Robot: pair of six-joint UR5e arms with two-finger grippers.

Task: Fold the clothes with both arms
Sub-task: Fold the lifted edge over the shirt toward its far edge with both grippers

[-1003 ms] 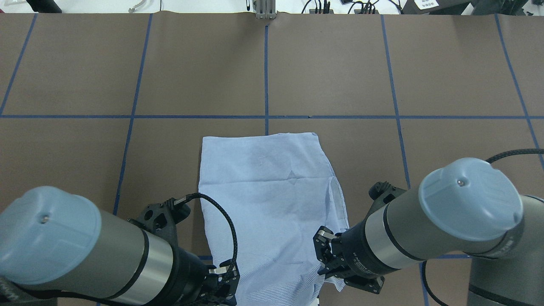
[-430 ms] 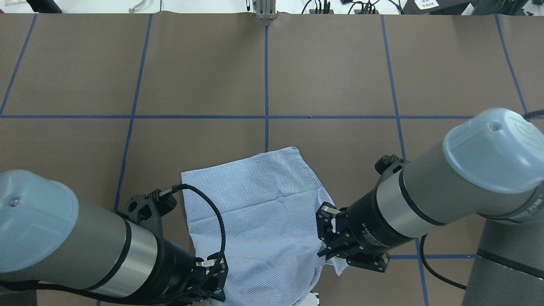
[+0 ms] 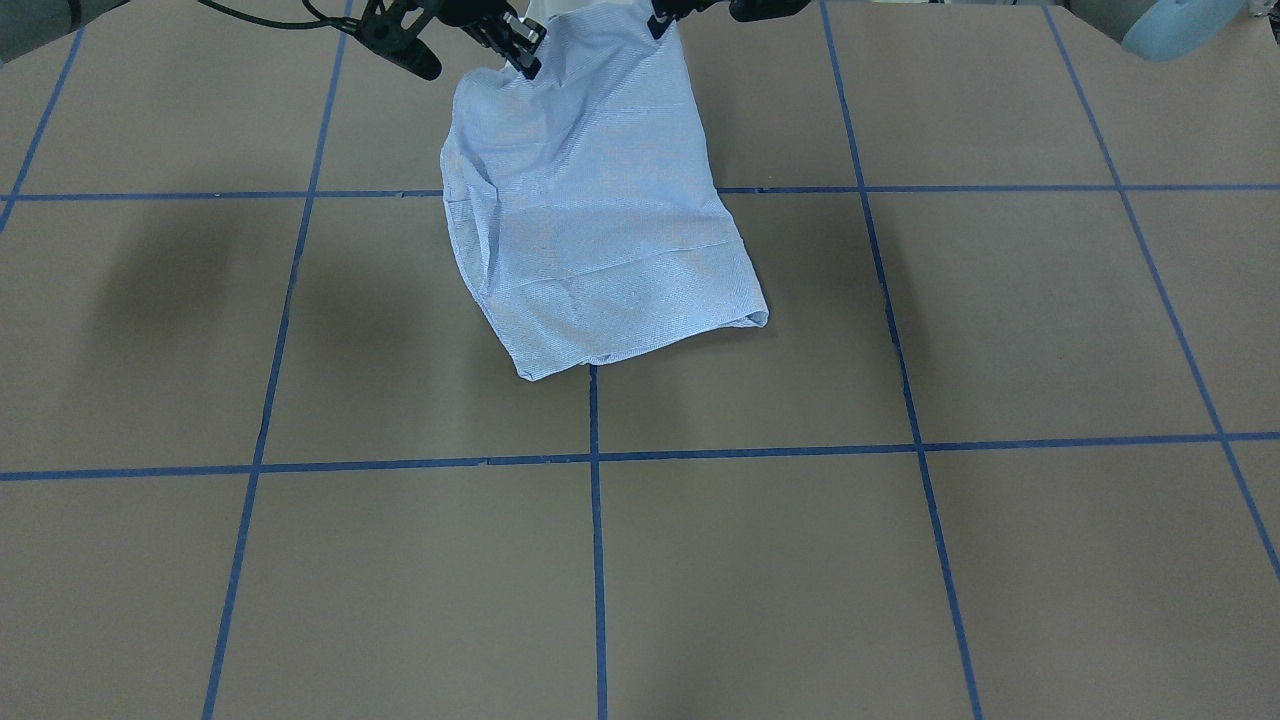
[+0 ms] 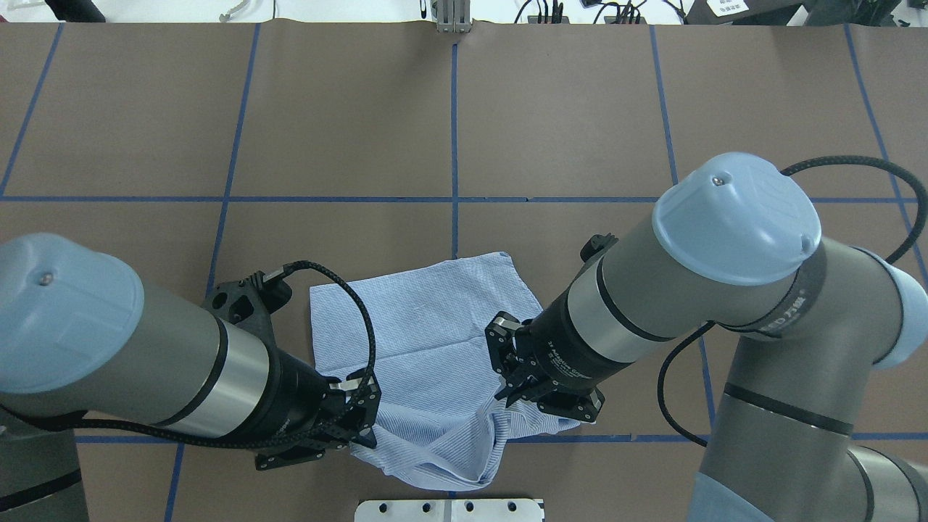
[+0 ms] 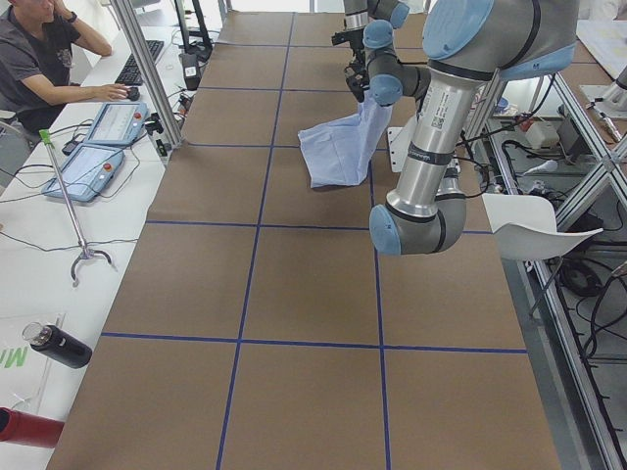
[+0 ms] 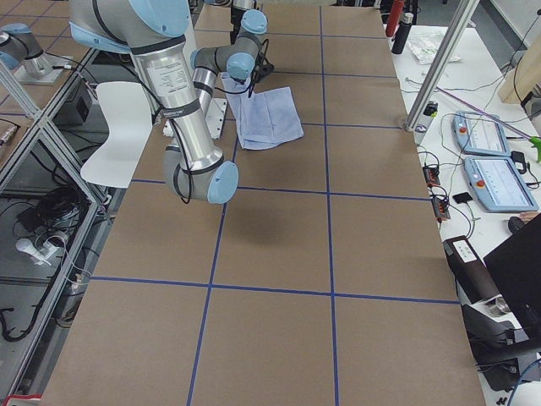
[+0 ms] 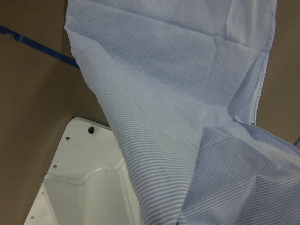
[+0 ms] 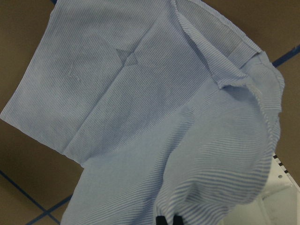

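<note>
The light blue and white striped shirt lies folded on the brown table near the robot, and its near edge is raised. It also shows in the front view and both wrist views. My left gripper is shut on the shirt's near left corner. My right gripper is shut on its near right corner, and its dark tips show in the right wrist view. The cloth sags in a loose fold between the two grippers. The far edge rests flat on the table.
The white pedestal base plate sits just under the hanging cloth at the table's near edge and shows in the left wrist view. Blue tape lines grid the brown table. An operator sits at a side desk.
Both grippers have risen and moved forward with the near edge. The right gripper has come in toward the left. The shirt slid nearer the robot and now bunches between the grippers.
</note>
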